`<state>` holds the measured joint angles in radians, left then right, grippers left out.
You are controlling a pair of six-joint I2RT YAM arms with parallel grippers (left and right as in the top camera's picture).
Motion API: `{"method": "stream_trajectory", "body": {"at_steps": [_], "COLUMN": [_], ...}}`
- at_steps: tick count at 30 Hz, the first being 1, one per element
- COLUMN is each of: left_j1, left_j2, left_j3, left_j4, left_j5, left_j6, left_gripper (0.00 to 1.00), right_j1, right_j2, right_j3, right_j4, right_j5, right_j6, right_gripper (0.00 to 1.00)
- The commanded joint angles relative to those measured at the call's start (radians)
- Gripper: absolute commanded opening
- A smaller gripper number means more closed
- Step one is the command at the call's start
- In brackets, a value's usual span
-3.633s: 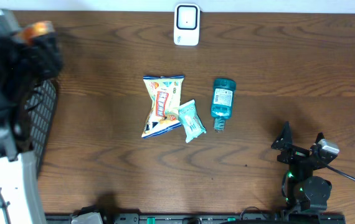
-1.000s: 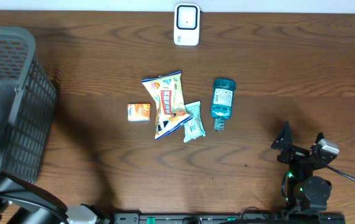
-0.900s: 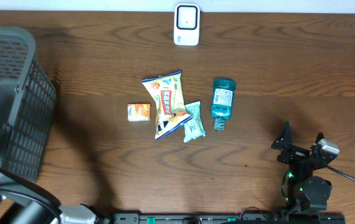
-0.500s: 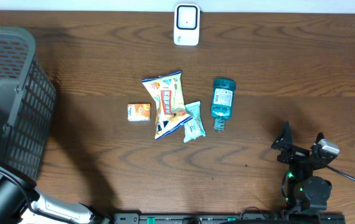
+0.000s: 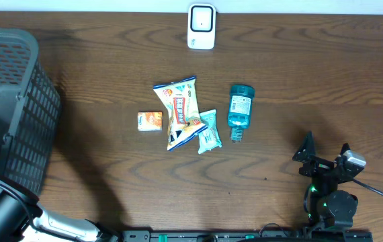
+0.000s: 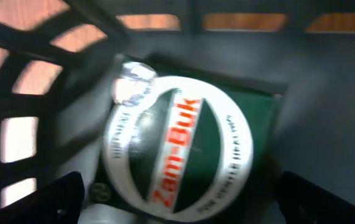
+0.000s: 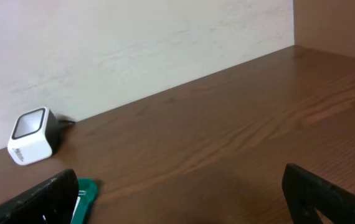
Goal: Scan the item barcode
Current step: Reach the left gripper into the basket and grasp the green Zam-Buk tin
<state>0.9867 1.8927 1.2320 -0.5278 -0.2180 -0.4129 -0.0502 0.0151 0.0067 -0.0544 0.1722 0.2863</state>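
One bottle, cap away from scanner

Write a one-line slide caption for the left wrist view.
Open left gripper hovers over a green-and-white Zam-Buk box lying inside the dark mesh basket.

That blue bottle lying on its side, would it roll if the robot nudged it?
Probably a little: the blue bottle lies on its side, label up, so a sideways push may roll it. Its plastic looks smooth, so likely slippery to grip.
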Motion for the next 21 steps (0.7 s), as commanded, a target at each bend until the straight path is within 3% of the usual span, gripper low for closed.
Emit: {"method": "stream_trajectory", "body": {"at_steps": [1,9,15,21], "left_j1": [-0.003,-0.036,-0.046,-0.045], "left_j2": [0.023,0.023,-0.006,-0.035], "left_j3": [0.003,0.003,0.010,0.010], "left_j4": [0.008,0.021,0.010,-0.025], "left_j5": [0.104,0.162,0.153,0.041], "left_j6": [0.028,0.147,0.150,0.002], "left_gripper": [0.98,0.98,0.98,0.98], "right_j1": [0.003,0.003,0.003,0.003], "right_j2": [-0.003,-0.003,-0.003,-0.003], "right_j3": [-0.001,-0.001,-0.001,-0.001], "right_j4": [-0.002,-0.002,-0.002,-0.002], "right_j5": [0.002,0.001,0.001,0.001], "right_j6": [0.013,0.013,0.013,0.013], "right_gripper": [0.99,0.99,0.99,0.99]}}
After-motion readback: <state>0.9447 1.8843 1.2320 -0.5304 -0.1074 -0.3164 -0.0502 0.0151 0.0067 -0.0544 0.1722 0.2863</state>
